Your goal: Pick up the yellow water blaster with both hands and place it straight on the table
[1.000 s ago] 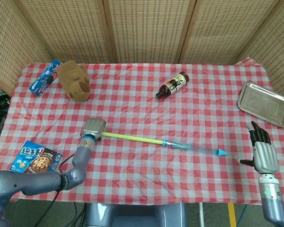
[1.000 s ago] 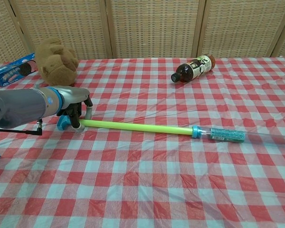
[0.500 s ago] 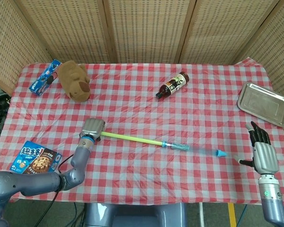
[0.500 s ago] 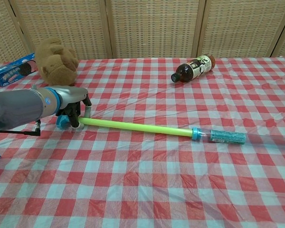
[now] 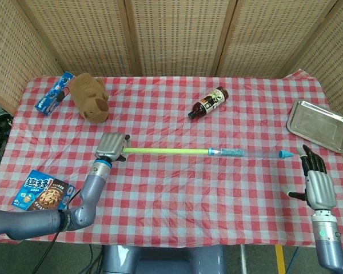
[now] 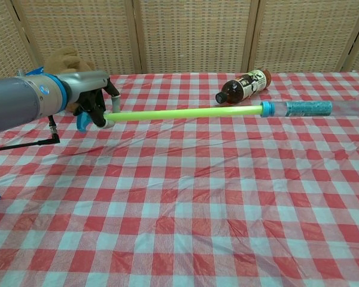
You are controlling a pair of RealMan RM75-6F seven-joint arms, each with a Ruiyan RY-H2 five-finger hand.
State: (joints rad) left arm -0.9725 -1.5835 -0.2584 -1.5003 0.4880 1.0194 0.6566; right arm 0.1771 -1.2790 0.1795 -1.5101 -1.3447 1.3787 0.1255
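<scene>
Above the table (image 5: 160, 188) in its checked cloth, a long yellow water blaster (image 5: 177, 151) is held nearly level across the middle. The left hand (image 5: 111, 147) has its fingers wrapped around the handle end. The right hand (image 5: 317, 182) rests near the front right edge, fingers apart and holding nothing, just short of the blue tip. To do this step well, the right hand should probably take the clear end, so both hands can align the blaster and lower it evenly

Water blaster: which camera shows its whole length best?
Head view: the water blaster shows whole, from the left hand gripping its handle to the blue tip. Chest view shows grip and yellow tube close up, but cuts off the tip.
</scene>
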